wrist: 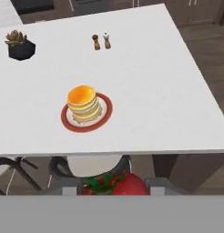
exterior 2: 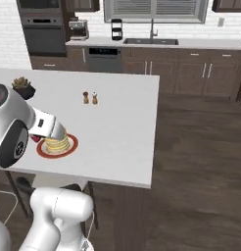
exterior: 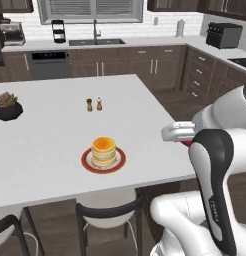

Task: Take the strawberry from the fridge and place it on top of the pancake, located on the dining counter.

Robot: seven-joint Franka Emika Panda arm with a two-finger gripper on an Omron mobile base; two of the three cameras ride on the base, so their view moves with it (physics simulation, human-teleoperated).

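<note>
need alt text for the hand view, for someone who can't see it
A red strawberry with green leaves sits between the hand's two fingers at the bottom edge, short of a white counter. On the counter, a stack of pancakes rests on a red plate, with two small shakers and a potted plant farther back.

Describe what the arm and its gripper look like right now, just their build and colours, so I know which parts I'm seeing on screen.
The arm is made of glossy white rounded shells with a dark grey to black joint cover on the near link, which carries faint small lettering. A white wrist section with a grey band sticks out sideways. The gripper shows small grey finger tips in the hand view. No loose cables are visible.
</note>
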